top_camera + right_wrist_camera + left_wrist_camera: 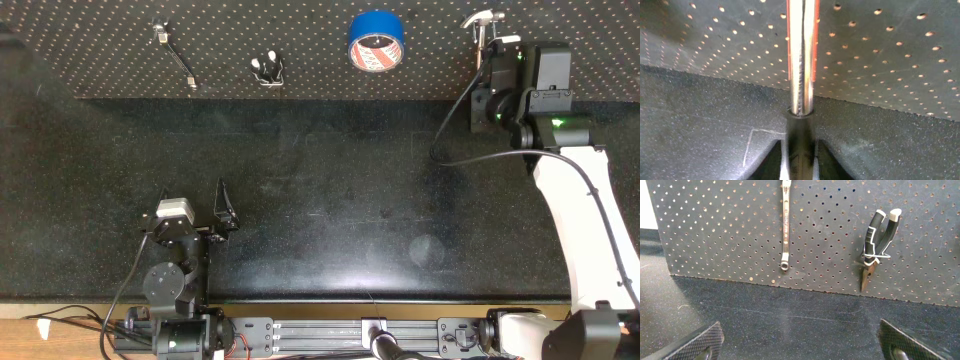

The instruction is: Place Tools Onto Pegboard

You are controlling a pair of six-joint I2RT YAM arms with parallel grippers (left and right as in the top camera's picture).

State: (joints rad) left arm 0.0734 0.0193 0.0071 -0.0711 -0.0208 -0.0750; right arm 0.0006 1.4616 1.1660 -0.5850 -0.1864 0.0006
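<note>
While my right pincer (488, 50) is clamped on the black grip of the hammer (485, 18), the tool stands head-up, close against the pegboard (90, 60) at 1 o'clock on the surface (330, 200). In my right wrist view the fingers (774, 161) flank the grip and the steel shaft (801, 60) runs up the perforated board. I cannot tell whether the head sits on a hook.

My left pincer (226, 212) is at 8 o'clock, low over the surface, spread wide and holding nothing.

On the pegboard:
- tape roll (376, 42), blue, at 12 o'clock
- pliers (875, 250) at 11 o'clock, nose down on a wire hook
- wrench (785, 225) at 10 o'clock, hanging straight
</note>
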